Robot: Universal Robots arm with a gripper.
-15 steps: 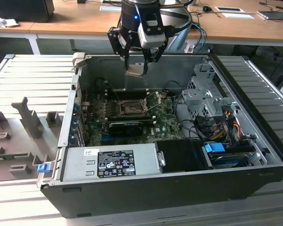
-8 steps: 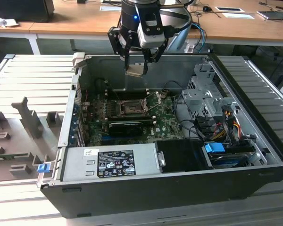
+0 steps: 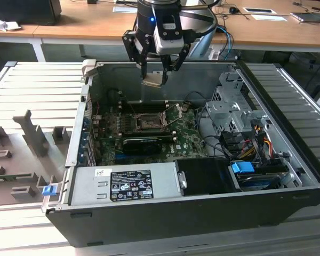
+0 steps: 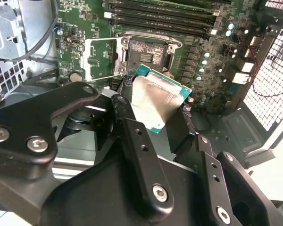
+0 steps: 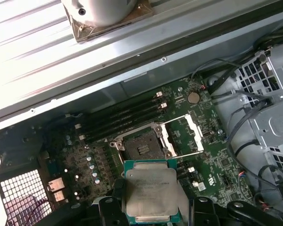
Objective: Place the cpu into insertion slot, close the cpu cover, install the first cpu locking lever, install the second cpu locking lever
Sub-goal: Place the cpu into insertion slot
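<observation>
Exterior view: the gripper (image 3: 153, 74) grasps the cpu (image 3: 152, 81) above the computer case (image 3: 149, 210) (insertion slot (image 3: 145, 124) inside lies bare).

The cpu (image 5: 150, 188) has a dull brushed-metal lid; the cpu cover (image 5: 194, 133) is bare bright metal; the gripper (image 3: 154, 80) is matt black; the computer case (image 3: 202, 80) is grey sheet metal; the desk (image 3: 85, 26) is pale wood.

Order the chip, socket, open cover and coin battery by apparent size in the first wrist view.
1. chip, largest, helped by nearness to the camera.
2. socket and cover: look alike, not ranked.
3. coin battery, smallest.
</observation>
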